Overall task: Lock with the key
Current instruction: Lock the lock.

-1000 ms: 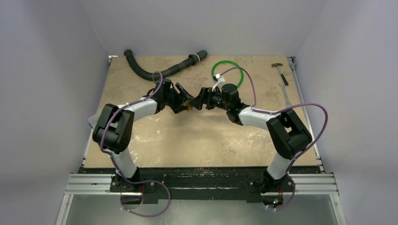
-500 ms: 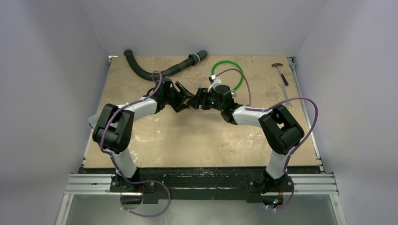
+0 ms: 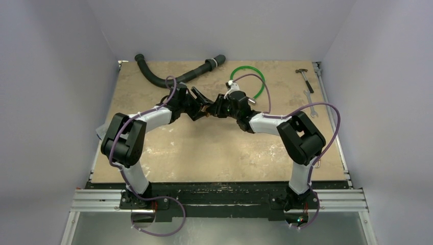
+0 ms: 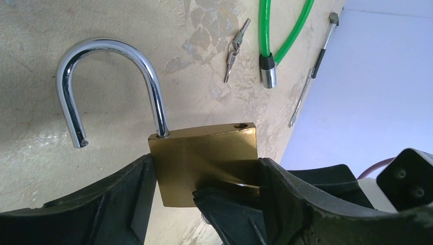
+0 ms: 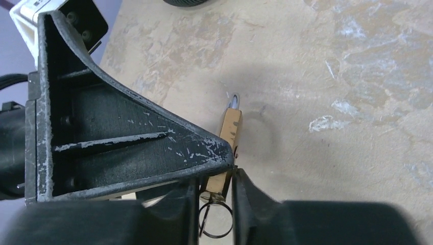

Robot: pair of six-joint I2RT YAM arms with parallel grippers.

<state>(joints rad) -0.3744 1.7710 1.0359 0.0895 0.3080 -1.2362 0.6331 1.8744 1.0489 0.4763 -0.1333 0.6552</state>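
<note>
Reaching in from the near edge of the table point(image 3: 204, 153), both arms meet just beyond its middle. The left gripper point(image 3: 202, 107) is clamped on the lock point(image 4: 204, 163), one finger against each side of the brass body, which it holds off the surface. The chrome shackle point(image 4: 104, 43) stands open, its free end swung away from its hole in the body. No writing shows on the brass face. From the other side, the right gripper point(image 5: 215, 190) has its jaws drawn narrow about the lock's underside, where what seems to be the key point(image 5: 214, 197) sits with a wire ring point(image 5: 218, 236) hanging below. Whether those jaws actually press on it cannot be told. A white tag point(image 5: 30, 9) on the left wrist carries marks too small to read. Farther back lie two spare keys point(image 4: 234, 51), then a green cable loop point(image 4: 265, 30). At the far right edge lie a hammer point(image 3: 305, 76) and a wrench point(image 3: 309, 98), and at the far left a black hose point(image 3: 168, 79).
</note>
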